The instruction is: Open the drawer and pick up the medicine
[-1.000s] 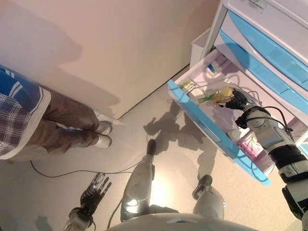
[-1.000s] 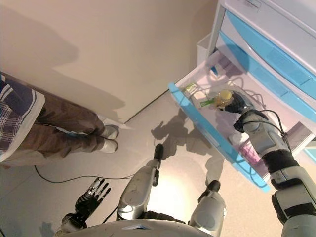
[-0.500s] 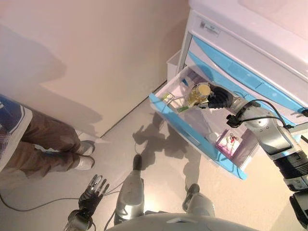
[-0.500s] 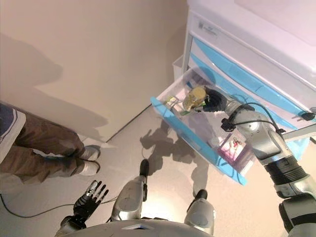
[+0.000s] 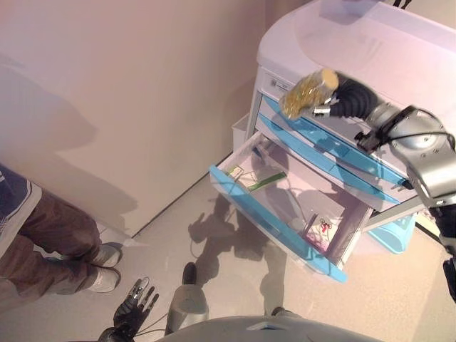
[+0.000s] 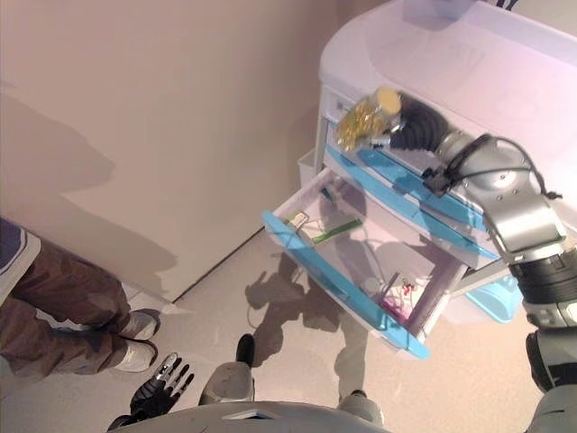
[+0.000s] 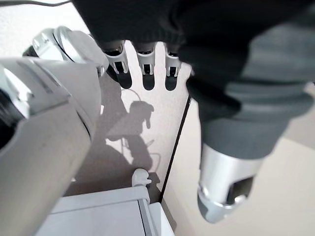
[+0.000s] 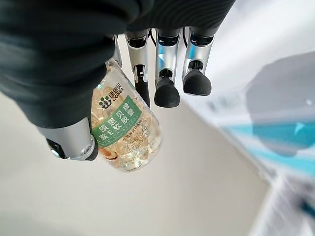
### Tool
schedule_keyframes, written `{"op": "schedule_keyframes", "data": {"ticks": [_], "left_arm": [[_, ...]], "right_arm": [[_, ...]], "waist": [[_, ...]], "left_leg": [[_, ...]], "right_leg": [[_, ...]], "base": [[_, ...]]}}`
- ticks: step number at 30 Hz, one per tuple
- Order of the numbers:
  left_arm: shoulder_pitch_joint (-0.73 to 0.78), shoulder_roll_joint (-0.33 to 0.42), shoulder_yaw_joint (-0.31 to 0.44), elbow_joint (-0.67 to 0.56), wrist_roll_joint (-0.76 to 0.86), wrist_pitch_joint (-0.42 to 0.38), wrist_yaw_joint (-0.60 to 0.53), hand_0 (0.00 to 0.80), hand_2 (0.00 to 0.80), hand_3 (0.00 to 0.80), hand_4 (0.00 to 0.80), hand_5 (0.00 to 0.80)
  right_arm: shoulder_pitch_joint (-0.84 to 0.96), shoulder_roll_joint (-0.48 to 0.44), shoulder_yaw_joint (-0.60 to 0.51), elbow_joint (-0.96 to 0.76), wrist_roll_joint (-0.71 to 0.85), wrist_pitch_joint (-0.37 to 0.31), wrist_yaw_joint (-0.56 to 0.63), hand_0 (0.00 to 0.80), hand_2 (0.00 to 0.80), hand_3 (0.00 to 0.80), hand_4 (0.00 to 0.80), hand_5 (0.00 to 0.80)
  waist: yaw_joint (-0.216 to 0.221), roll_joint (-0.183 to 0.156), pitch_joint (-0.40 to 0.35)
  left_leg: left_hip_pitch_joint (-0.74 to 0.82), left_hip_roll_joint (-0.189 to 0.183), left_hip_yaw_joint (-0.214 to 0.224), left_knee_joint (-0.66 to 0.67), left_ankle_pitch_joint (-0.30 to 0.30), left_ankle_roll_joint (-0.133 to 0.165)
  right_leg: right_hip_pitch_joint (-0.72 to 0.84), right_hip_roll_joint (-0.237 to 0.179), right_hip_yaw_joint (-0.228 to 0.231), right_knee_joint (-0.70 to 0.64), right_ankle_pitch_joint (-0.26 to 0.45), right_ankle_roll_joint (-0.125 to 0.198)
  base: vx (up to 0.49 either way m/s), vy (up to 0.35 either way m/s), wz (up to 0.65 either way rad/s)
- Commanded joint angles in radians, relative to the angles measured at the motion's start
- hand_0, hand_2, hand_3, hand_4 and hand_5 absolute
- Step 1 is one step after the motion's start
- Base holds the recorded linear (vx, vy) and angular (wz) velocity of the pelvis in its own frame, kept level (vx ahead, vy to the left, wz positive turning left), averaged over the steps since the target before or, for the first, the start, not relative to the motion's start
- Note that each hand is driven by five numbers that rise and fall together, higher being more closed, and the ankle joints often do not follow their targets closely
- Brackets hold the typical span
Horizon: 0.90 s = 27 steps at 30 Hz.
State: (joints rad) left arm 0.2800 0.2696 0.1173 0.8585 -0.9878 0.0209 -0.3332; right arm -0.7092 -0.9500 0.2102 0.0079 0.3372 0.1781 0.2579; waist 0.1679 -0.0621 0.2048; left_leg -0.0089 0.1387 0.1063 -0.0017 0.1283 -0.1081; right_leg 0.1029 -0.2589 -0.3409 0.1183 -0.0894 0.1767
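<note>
My right hand [image 5: 350, 100] is shut on a clear medicine bottle [image 5: 306, 92] full of yellow capsules, with a green label [image 8: 118, 125]. I hold it up in front of the cabinet's top edge, well above the open drawer [image 5: 285, 210]. The drawer, white with a blue front, stands pulled out from the white cabinet [image 5: 370, 43]; small packets [image 5: 249, 178] and a pink box [image 5: 322, 231] lie in it. My left hand [image 5: 134, 308] hangs low near the floor with its fingers [image 7: 143, 61] straight and nothing in them.
A person's legs and pale shoes [image 5: 100, 267] stand at the left by the wall. Two shut blue-fronted drawers [image 5: 335, 146] sit above the open one. A light blue bin [image 5: 393, 235] stands on the floor beside the cabinet, and a white bin [image 5: 239, 132] by the wall.
My right hand has lifted the bottle out of the drawer and up to the cabinet's top. The camera has tilted up, so the whole scene has shifted down and left.
</note>
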Motion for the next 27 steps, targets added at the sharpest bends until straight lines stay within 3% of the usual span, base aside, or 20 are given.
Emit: {"op": "schedule_keyframes", "data": {"ticks": [1,11,22,27], "left_arm": [[0.013,0.034,-0.006,0.017,0.033,-0.005,0.005,0.000,0.000,0.000,0.000,0.000],[-0.013,0.057,-0.018,0.054,0.023,0.003,0.031,0.000,0.000,0.000,0.000,0.000],[-0.039,0.087,-0.039,0.047,-0.004,0.020,0.077,0.000,0.000,0.000,0.000,0.000],[-0.049,0.093,-0.042,0.048,-0.012,0.025,0.088,0.000,0.000,0.000,0.000,0.000]], "right_arm": [[-0.173,-0.066,-0.016,0.061,0.055,0.024,-0.168,0.800,0.800,0.800,0.800,0.800],[-0.424,-0.151,0.121,0.352,0.022,0.211,-0.352,0.800,0.800,0.800,0.800,0.800],[-0.701,-0.177,0.445,0.801,-0.073,0.349,-0.243,0.800,0.800,0.800,0.800,0.800],[-0.699,-0.165,0.473,0.932,-0.160,0.352,-0.153,0.800,0.800,0.800,0.800,0.800]], "waist": [[0.038,-0.004,-0.045],[0.052,-0.014,-0.071],[0.075,-0.021,-0.075],[0.082,-0.016,-0.074]], "left_leg": [[0.087,0.031,-0.012,0.036,-0.111,0.016],[0.105,0.025,-0.015,0.031,-0.121,0.016],[0.109,0.024,-0.029,0.029,-0.119,0.016],[0.112,0.026,-0.035,0.029,-0.120,0.017]], "right_leg": [[-0.026,-0.006,-0.028,-0.016,0.100,-0.034],[-0.005,-0.005,-0.030,-0.029,0.101,-0.035],[0.004,-0.008,-0.031,-0.034,0.104,-0.040],[0.004,-0.011,-0.036,-0.026,0.098,-0.042]], "base": [[0.031,-0.003,-0.01],[0.000,0.000,0.00],[0.005,-0.003,-0.01],[0.000,0.000,0.00]]}}
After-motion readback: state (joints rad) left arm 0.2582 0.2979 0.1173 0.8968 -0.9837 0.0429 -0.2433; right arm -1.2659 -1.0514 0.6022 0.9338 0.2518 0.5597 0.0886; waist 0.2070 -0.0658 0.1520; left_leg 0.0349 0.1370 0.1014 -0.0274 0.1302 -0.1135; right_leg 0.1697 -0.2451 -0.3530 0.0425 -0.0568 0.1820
